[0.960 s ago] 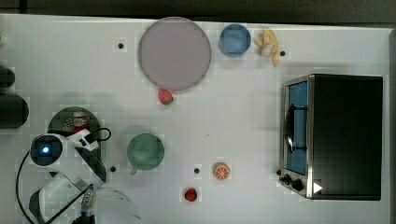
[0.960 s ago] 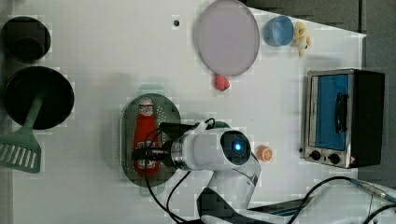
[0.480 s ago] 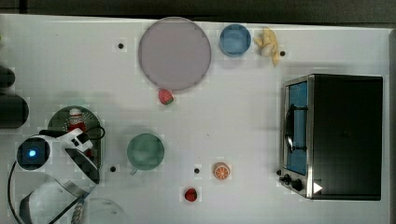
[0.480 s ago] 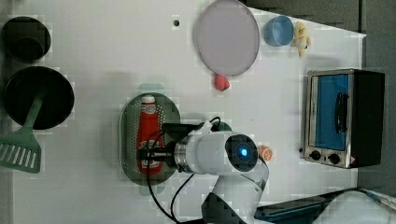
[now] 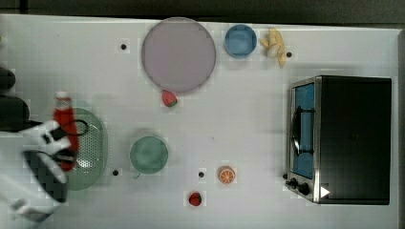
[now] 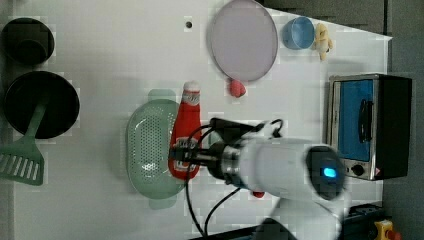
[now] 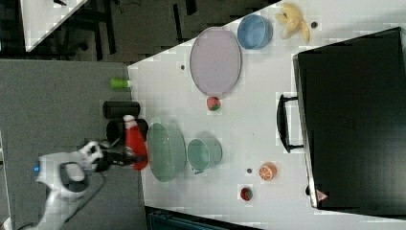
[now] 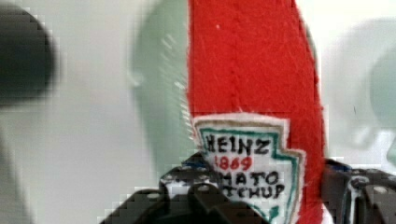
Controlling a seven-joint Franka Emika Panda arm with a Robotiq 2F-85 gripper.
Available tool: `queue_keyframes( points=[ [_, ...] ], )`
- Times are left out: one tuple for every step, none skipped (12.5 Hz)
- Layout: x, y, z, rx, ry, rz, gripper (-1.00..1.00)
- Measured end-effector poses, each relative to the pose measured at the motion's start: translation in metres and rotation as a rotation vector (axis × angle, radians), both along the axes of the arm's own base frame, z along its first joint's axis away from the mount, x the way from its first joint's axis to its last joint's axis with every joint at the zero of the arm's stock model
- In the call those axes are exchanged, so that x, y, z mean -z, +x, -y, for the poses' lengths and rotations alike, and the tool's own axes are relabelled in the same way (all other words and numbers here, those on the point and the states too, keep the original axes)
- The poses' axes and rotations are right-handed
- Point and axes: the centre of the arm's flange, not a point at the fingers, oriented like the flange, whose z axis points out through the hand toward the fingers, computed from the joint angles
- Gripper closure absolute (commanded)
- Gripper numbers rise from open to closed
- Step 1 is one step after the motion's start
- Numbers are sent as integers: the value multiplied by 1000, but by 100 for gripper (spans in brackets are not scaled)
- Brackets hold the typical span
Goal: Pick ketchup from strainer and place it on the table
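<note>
Ketchup [image 6: 186,131] is in the gripper [image 6: 186,156], jaws closed partway on its lower body at the label. In the wrist view the label sits between the two dark fingers [image 8: 205,200], red body running away from the cam. The bottle looks lifted: in the left view it lies along the strainer [image 6: 150,147] rim nearest the arm, white cap past the strainer's end. In the right view it sits off the strainer's side, over the table [image 5: 239,119] edge. Contact with the strainer: can't tell, but it looks clear.

Judgement: pick done, transfer to table pending.

Strainer is near the table's edge on the top view's left. Green cup [image 5: 149,154] sits just beside it toward the table middle. Strawberry [image 5: 168,98] touches the big plate [image 5: 178,54] rim. Orange slice [image 5: 226,174] and a 2nd strawberry [image 5: 194,199] lie further out, and the toaster oven [image 5: 341,138] is at the far end.

Risks:
- Grip is low on the bottle, near its base, so the long cap end could swing or slip w/ fast motion.
- Cloth-like surface (wrist view) may squash, so the hold could loosen.
- Bottle is near the table edge, so a release here could drop it off.
- Cup is close, so a low sweep inward could knock it.
- Low travel could snag the strainer rim.
</note>
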Motion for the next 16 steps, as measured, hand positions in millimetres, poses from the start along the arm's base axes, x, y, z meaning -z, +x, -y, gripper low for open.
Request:
queue_keyframes(
  points=[
    [-34, 10, -3, 4, 7, 38, -21],
    [-63, 21, -4, 17, 14, 56, -21],
    [-86, 33, -1, 25, 23, 68, -21],
    [-99, 44, 7, 23, 16, 68, -21],
    [-104, 56, 21, 17, 3, 55, -21],
    [-104, 71, 38, 8, -11, 37, -21],
    [-102, 88, 59, 9, -17, 31, -21],
    [-97, 107, 85, 23, -19, 30, -21],
    [-91, 125, 117, 46, -33, 27, -21],
    [-84, 143, 155, 73, -53, 24, -21],
    [-77, 159, 197, 116, -66, 18, -21],
    [-69, 173, 240, 168, -76, 6, -21],
    [-60, 183, 285, 201, -90, -9, -21],
    [-51, 189, 330, 226, -103, -21, -21],
    [-40, 188, 375, 252, -116, -38, -21],
    [-30, 181, 417, 282, -132, -70, -21]
  ],
)
